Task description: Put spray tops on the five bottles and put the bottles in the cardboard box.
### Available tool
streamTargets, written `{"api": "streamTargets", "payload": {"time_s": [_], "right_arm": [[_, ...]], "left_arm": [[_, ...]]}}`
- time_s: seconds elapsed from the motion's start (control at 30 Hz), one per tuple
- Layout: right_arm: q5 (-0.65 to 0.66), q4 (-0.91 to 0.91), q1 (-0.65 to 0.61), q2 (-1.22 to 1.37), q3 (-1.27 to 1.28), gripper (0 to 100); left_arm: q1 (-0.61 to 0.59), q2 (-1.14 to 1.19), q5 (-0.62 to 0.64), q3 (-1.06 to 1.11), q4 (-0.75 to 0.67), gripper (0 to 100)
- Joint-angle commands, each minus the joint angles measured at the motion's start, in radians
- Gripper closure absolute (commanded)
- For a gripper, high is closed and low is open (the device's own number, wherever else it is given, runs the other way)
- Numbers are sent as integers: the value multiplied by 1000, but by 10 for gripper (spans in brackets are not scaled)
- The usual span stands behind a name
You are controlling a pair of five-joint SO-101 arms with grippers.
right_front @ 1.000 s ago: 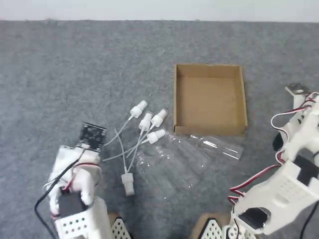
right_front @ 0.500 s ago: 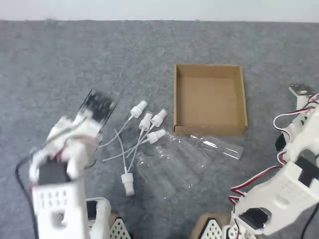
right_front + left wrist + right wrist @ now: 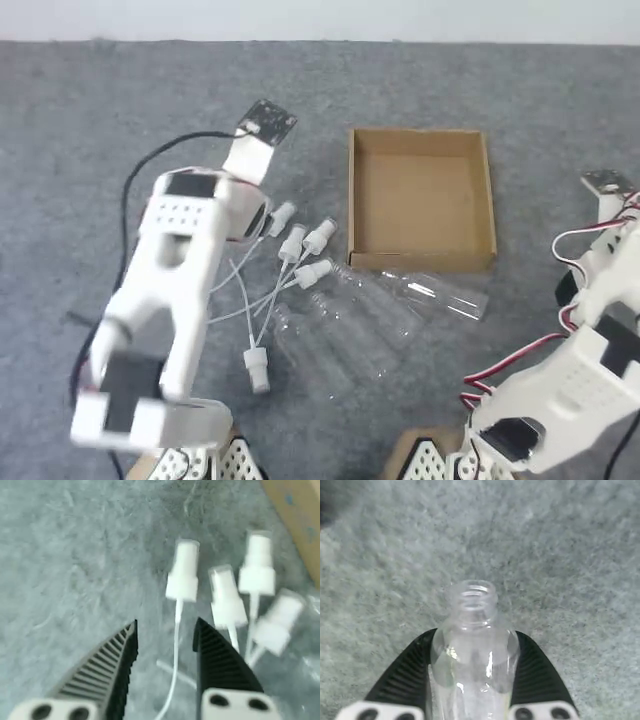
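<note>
Facing a spray top (image 3: pixel 182 575) just ahead, left hand (image 3: pixel 166 625) is spread; right hand (image 3: pixel 476 637) pinches bottle (image 3: pixel 471 605).

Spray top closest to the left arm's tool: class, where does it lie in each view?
High view: the spray top is the leftmost of the four grouped left of the cardboard box.
Left wrist view: the spray top lies just beyond the open left tool, its tube running back between the fingers.
Right wrist view: the right tool grips a bottle over grey carpet.
Shared landmark: the cardboard box, in the high and left wrist views.
</note>
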Motion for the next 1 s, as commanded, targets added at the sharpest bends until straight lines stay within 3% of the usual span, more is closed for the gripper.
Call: {"api": "streamTargets", "payload": {"time_s": [0.0, 0.27, 0.6, 0.8, 0.97], "right_arm": [[14, -8, 16, -39, -3, 989], [14, -12, 18, -39, -3, 989], [15, -8, 18, -39, -3, 989], [15, -5, 15, -39, -3, 989], [14, -5, 28, -39, -3, 987]], "left_arm": [[23, 118, 32, -137, -48, 828], [69, 327, 34, -302, -49, 829], [51, 482, 34, -348, -103, 852], [51, 446, 34, -346, -71, 985], [28, 282, 51, -341, 37, 991]]}}
